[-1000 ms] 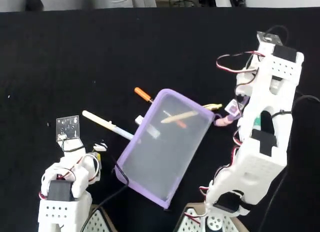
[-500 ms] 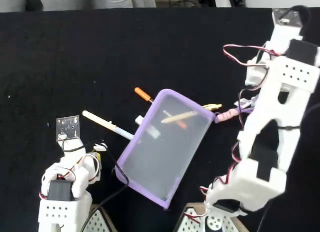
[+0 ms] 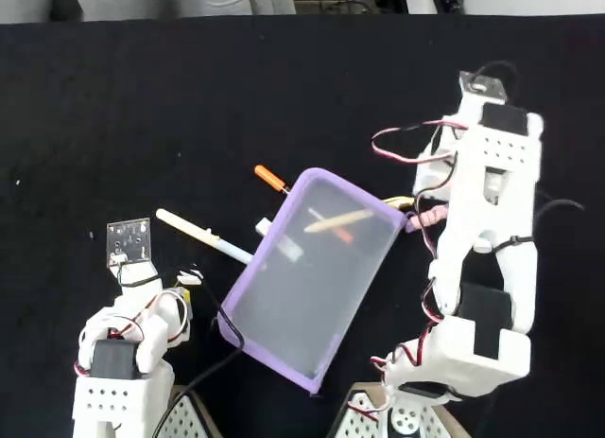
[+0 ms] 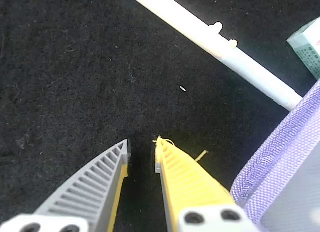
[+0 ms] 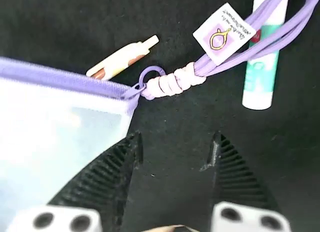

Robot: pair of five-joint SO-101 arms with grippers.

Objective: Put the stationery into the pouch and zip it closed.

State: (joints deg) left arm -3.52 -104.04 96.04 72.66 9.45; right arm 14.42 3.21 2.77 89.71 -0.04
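Lying at a slant in the middle of the black table (image 3: 142,97), the purple-edged pouch (image 3: 307,277) has see-through sides. A pale yellow pencil (image 3: 338,220) and a short orange piece beside it show through the upper part.

Off the pouch's left edge lie a white pen (image 3: 201,235), a small white box (image 3: 263,227) touching the purple trim, and an orange pen (image 3: 270,179) near the upper corner. In the left wrist view the white pen (image 4: 215,41) runs across the cloth. A corner of the box (image 4: 306,43) and a corner of the pouch (image 4: 285,162) are also visible.

The left gripper (image 4: 141,144) sits low beside the pouch's lower left corner. Its grey and yellow fingers are parted by a narrow gap with nothing between them.

The right gripper (image 5: 175,144) hangs above the pouch's upper right corner, its black jaws spread wide and empty. Ahead of it, a pink coiled cord (image 5: 170,84) is tied to the zipper ring (image 5: 150,74), with a paper tag (image 5: 223,27) on its purple loops. A cream pen (image 5: 122,56) lies just outside the pouch edge, and a green-and-white tube (image 5: 260,66) lies under the loops.
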